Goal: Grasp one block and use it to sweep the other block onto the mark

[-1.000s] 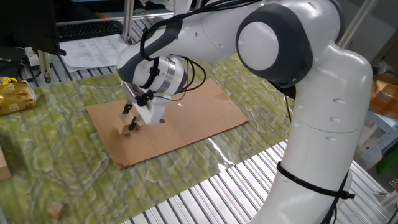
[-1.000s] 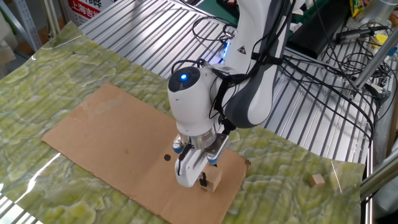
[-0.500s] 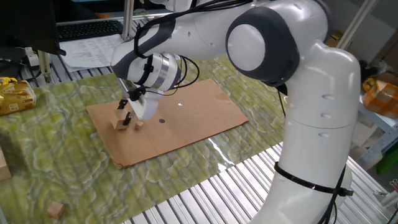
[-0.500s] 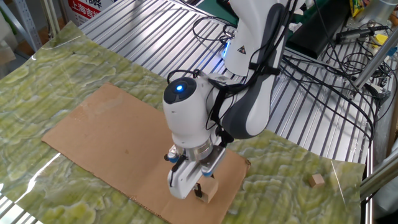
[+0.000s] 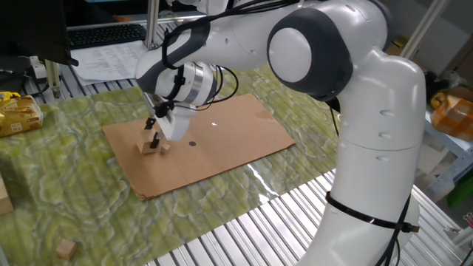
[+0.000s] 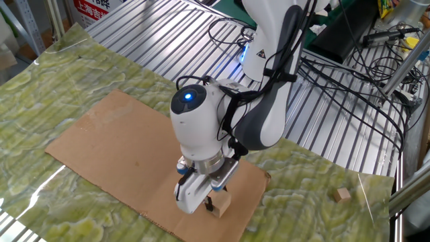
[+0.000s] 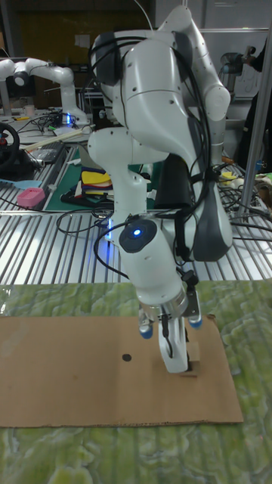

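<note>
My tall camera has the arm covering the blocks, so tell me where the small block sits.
Observer: The small block lies on the cardboard, right beside the big block held in the gripper.
Operator: Give me its side relative to the dot.
Observer: It sits between the big block and the dot, short of the dot and apart from it.
Operator: Report any other blocks.
Observer: A spare block lies off the cardboard, on the green mat.

- Robotics lab: white Franka arm (image 5: 325, 66) on ribbed aluminium-profile table (image 6: 148, 27)
- second white robot arm (image 7: 34, 72) on cluttered rear bench
- loose black cables (image 6: 363, 74), black keyboard (image 5: 103, 33), printed papers (image 5: 111, 59)
</note>
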`<state>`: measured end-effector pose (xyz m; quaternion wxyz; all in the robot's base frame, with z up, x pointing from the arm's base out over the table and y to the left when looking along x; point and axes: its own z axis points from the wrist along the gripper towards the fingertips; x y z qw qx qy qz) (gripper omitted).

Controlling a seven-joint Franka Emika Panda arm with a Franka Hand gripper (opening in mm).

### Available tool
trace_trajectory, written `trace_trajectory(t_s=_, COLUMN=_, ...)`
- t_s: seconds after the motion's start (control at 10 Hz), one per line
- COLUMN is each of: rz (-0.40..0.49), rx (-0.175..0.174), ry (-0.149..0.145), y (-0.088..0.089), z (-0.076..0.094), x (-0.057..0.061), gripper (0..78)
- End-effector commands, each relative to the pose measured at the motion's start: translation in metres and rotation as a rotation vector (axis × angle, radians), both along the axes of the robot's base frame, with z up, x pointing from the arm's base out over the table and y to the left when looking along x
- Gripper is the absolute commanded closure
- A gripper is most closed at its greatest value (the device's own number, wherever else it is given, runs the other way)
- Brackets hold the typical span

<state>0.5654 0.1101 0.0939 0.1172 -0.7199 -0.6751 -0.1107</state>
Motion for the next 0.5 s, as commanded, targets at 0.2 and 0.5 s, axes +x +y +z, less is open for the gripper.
trace_trajectory(t_s=0.2, rz=0.052, rx=-0.001, ry=0.011, y=-0.004, z=-0.001, x=-0.012, gripper=76.4)
trace_trajectory(t_s=0.5, rz=0.076, rx=-0.001, ry=0.004, y=-0.021, z=-0.002, x=-0.005, gripper=76.4)
